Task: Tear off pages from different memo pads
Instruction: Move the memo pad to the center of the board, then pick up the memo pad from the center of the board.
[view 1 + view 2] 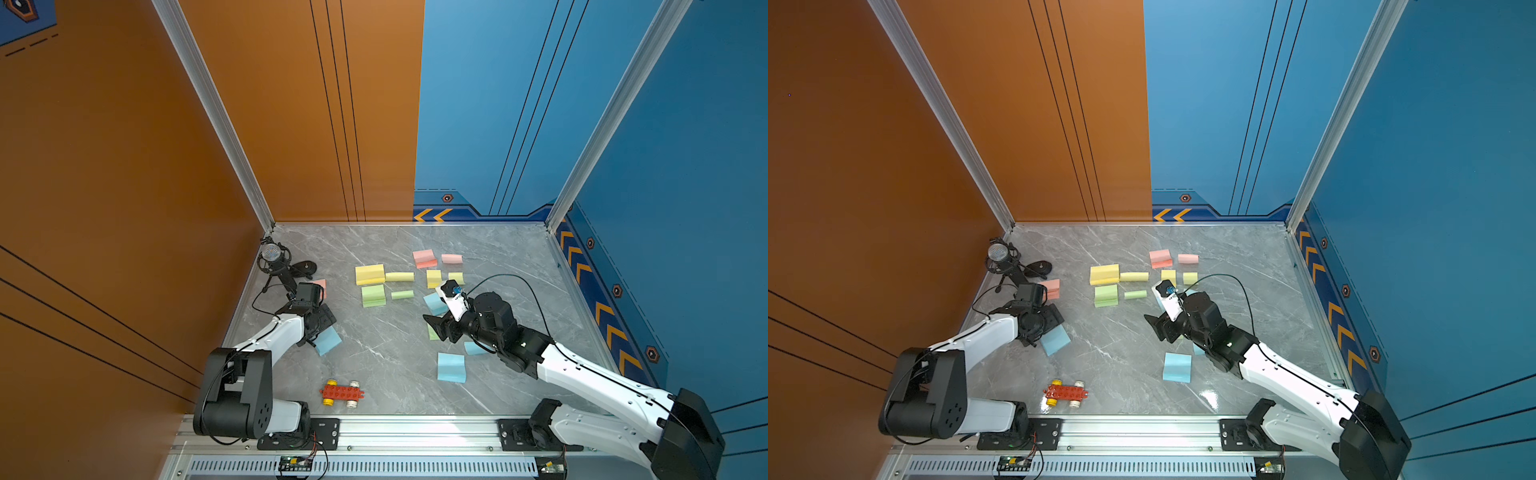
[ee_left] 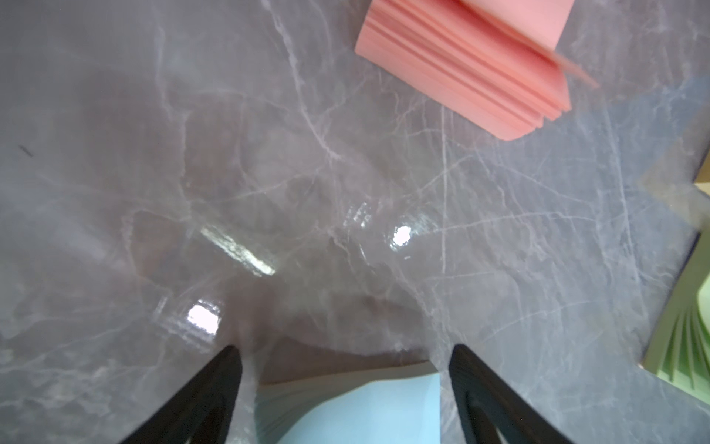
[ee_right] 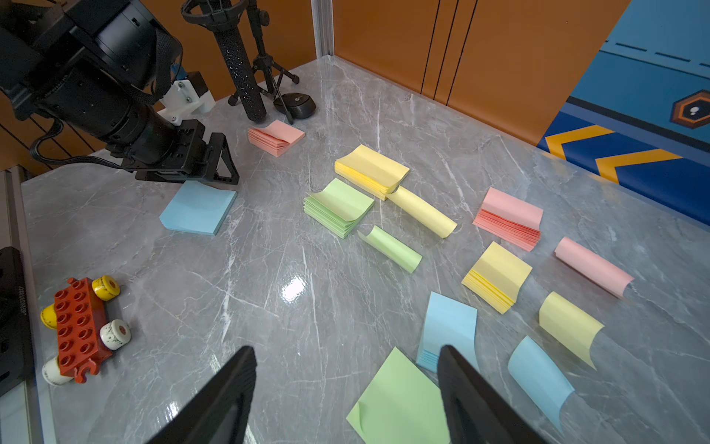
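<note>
— Where are the memo pads found?
— A yellow pad (image 3: 370, 171) and a green pad (image 3: 338, 207) are set side by side near the table's middle. A pink pad (image 3: 509, 219) and a smaller yellow pad (image 3: 497, 276) are placed nearer the right arm's side. A blue pad (image 3: 198, 209) is seen just under the left gripper (image 2: 344, 348), and another pink pad (image 2: 461, 65) is laid by the microphone (image 3: 238, 69).
— And the pages?
— Curled sheets are laid beside their pads: a yellow page (image 3: 420, 211), a green page (image 3: 390, 248) and a pink page (image 3: 591, 265). A flat green page (image 3: 399, 399) is partly hidden by one finger of the right gripper (image 3: 345, 348).
— How are the jaws held?
— Both pairs are spread apart, and nothing is clamped by either.
— What else is seen?
— A red toy car (image 1: 343, 392) is parked near the front edge of the marble table (image 1: 374, 249), well apart from the pads.
</note>
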Motion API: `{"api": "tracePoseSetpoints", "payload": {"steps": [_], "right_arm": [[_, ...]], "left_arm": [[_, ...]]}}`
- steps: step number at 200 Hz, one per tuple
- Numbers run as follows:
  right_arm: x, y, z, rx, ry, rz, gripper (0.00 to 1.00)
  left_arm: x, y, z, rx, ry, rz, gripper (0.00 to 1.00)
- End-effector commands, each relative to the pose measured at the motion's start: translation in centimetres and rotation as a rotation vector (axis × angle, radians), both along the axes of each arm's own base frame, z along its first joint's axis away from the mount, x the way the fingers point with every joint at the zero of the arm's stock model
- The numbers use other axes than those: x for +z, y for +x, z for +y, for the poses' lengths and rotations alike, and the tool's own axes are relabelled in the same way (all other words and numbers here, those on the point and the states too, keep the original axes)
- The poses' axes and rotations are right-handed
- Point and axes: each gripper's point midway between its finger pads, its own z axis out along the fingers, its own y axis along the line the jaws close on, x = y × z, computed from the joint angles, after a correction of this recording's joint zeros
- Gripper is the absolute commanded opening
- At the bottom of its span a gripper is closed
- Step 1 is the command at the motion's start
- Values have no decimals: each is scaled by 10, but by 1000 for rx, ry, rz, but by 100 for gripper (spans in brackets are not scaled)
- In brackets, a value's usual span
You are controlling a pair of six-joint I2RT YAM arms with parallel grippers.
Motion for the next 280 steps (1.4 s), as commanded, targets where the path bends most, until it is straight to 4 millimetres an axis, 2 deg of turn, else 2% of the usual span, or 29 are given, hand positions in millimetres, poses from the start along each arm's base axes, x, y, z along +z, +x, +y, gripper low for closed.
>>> {"api": "tracePoseSetpoints", "payload": {"steps": [1,26,67,83,93,116,142,160,178,217,250,280], "right_arm": [[0,-2,0,5,19,0,77],[-5,-1,0,1,4,11,77],[-6,4,-8,-40,-16,-1,77],[-7,7,-16,-93,-8,12,77],[-11,12,-24,-153,0,47,76],[-26,18,-41,-277,-16,165,74],[-42,11,-47,-301,-44,237,72],[-51,8,-50,-305,-61,252,72],[-58,6,-51,-299,-80,260,72],[-72,4,-52,-282,-133,266,72],[-73,5,-52,-278,-146,261,73],[-73,7,-51,-283,-151,265,73]], "left_arm": [[-13,-25,-24,-74,-54,63,82],[-13,-37,-60,-142,-79,53,81],[11,-45,-158,-378,-129,4,82],[21,-46,-179,-444,-124,-24,82],[23,-43,-180,-466,-105,-33,81],[16,-38,-169,-497,-67,-4,78],[9,-39,-182,-648,-72,41,75],[13,-44,-183,-693,-79,27,74],[16,-51,-172,-681,-81,5,82],[17,-78,-141,-566,-202,-33,82],[9,-101,-142,-568,-276,-20,77],[1,-106,-139,-579,-266,3,76]]}}
